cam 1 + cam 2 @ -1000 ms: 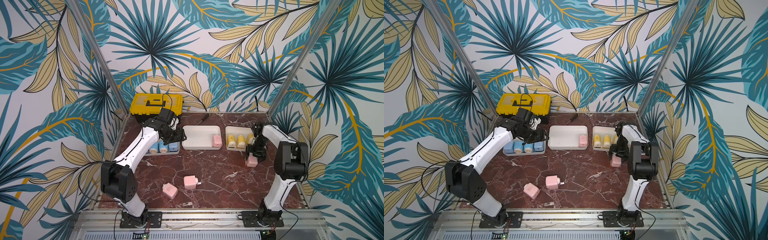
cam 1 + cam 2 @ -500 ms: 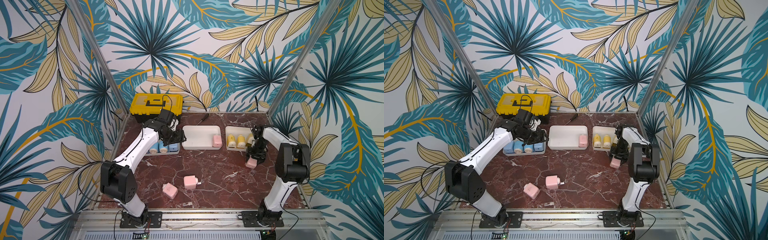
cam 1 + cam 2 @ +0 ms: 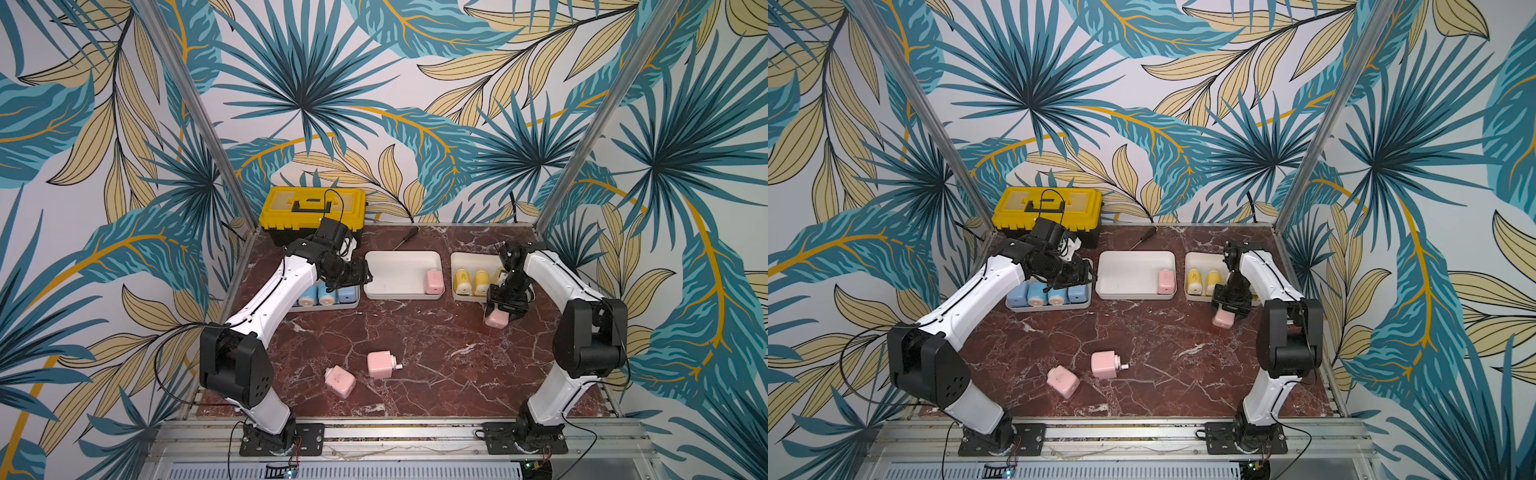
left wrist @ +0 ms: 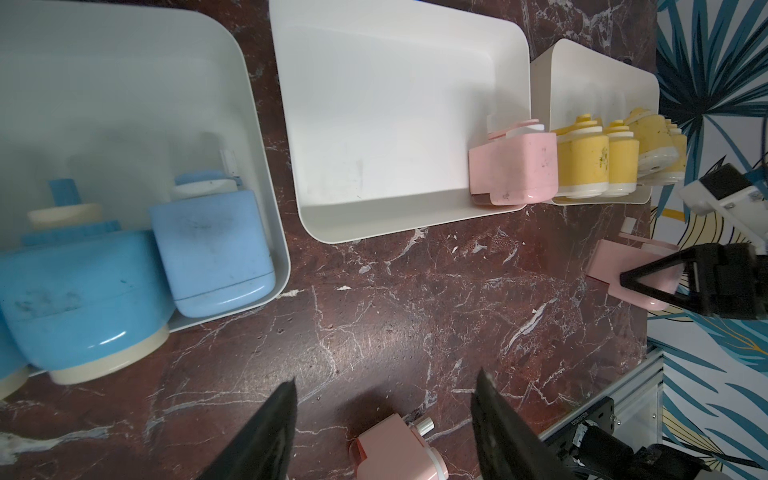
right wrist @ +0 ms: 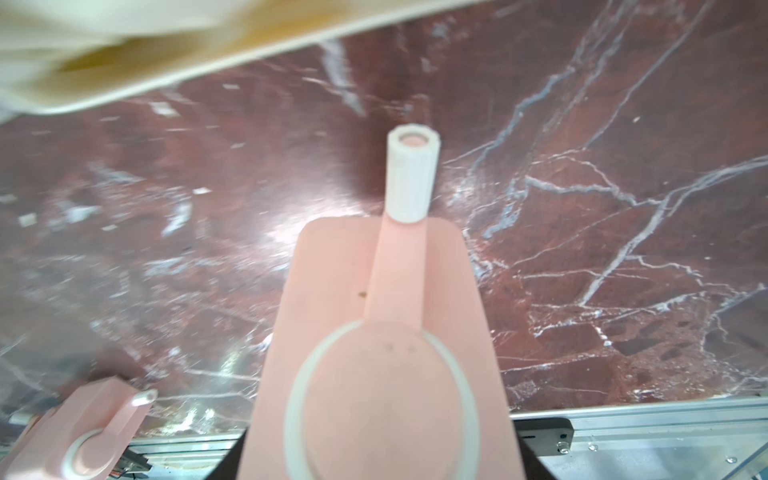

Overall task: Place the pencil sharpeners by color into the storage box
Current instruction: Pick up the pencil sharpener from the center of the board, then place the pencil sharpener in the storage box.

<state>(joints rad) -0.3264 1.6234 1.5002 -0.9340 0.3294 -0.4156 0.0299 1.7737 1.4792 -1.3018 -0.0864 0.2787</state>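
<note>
While my right gripper [image 3: 503, 314] was clenched on a pink sharpener [image 3: 496, 319], it hung just on the near side of the yellow tray [image 3: 456, 277], toward the front rail; in the right wrist view the pink sharpener's [image 5: 386, 353] body filled the space between my jaws, its white nozzle pointing out over the marble table [image 5: 623, 208]; whether it touched the table I could not tell. My left gripper [image 3: 349, 276] stood released, jaws apart with nothing between them, over the gap between the blue tray [image 4: 266, 166] and the middle tray [image 3: 403, 266]; in the left wrist view a loose pink sharpener [image 4: 399, 449] lay on the marble beyond my two dark fingers [image 4: 266, 432]. Relative to the middle tray: one stored pink sharpener [image 3: 434, 281] stood inside it against the wall nearest the yellow tray; the blue sharpeners [image 3: 1042, 294] stood in a row in the blue tray just beside it on the far side from the yellow tray; the yellow sharpeners [image 3: 471, 281] stood in the yellow tray; two loose pink ones lay well apart from it toward the front rail, the loose pink sharpener [image 3: 381, 365] with its nozzle and a second pink sharpener [image 3: 340, 381] close beside it.
</note>
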